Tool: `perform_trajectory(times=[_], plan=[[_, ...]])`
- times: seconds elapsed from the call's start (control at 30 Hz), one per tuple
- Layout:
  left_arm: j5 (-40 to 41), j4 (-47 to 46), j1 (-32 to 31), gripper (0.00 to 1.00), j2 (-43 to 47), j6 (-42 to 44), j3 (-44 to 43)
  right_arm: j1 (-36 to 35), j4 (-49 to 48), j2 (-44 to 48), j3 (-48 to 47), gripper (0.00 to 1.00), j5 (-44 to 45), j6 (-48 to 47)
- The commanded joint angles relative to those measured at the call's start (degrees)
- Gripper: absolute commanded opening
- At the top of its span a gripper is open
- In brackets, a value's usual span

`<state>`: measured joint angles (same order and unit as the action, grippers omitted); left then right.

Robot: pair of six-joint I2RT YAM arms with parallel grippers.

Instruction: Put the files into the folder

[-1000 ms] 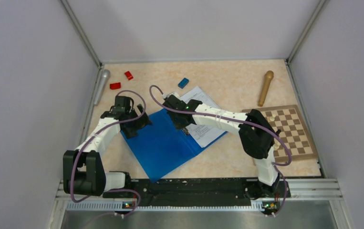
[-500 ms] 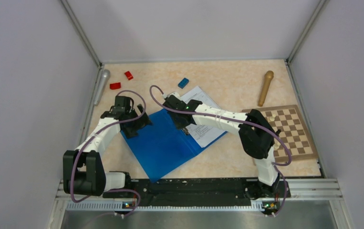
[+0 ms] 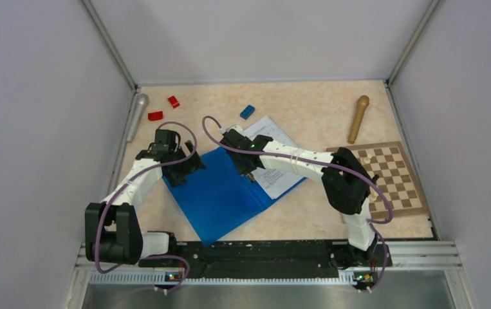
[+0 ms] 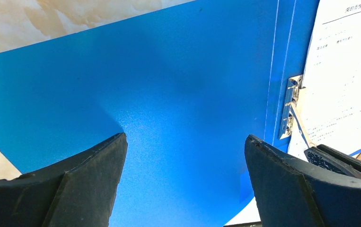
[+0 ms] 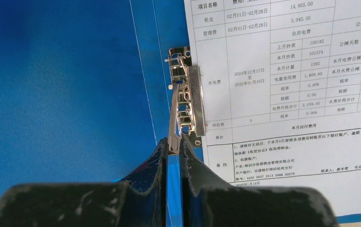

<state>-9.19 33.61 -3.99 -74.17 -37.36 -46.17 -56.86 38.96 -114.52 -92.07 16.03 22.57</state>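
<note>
The blue folder [image 3: 220, 190] lies open at the table's middle. White printed files [image 3: 275, 158] lie on its right half, their edge under the metal clip [image 5: 186, 101]. My right gripper [image 5: 173, 144] is shut on the clip's lever, which stands raised off the folder [image 5: 65, 90]. The files [image 5: 287, 85] show tables of black text. My left gripper [image 3: 188, 168] is open over the folder's left half [image 4: 169, 109], holding nothing; the clip [image 4: 291, 106] and the files [image 4: 344, 80] show at its right.
A small blue block [image 3: 248, 111] and two red blocks [image 3: 164, 108] lie at the back. A silver cylinder [image 3: 136, 116] lies by the left wall. A wooden pestle [image 3: 358, 118] and a chessboard [image 3: 390, 177] are on the right.
</note>
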Motion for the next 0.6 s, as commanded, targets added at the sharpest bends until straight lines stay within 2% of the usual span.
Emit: perform_trajectory(times=[0.0, 0.57], plan=[[-0.1, -1.1, 0.3, 0.99, -0.1, 0.6, -1.7, -0.1, -1.0, 0.5, 1.0, 0.05, 0.5, 0.0], [0.0, -1.5, 0.6, 0.99, -1.0, 0.9, -0.9, 0.4, -3.9, 0.6, 7.2, 0.02, 0.5, 0.3]])
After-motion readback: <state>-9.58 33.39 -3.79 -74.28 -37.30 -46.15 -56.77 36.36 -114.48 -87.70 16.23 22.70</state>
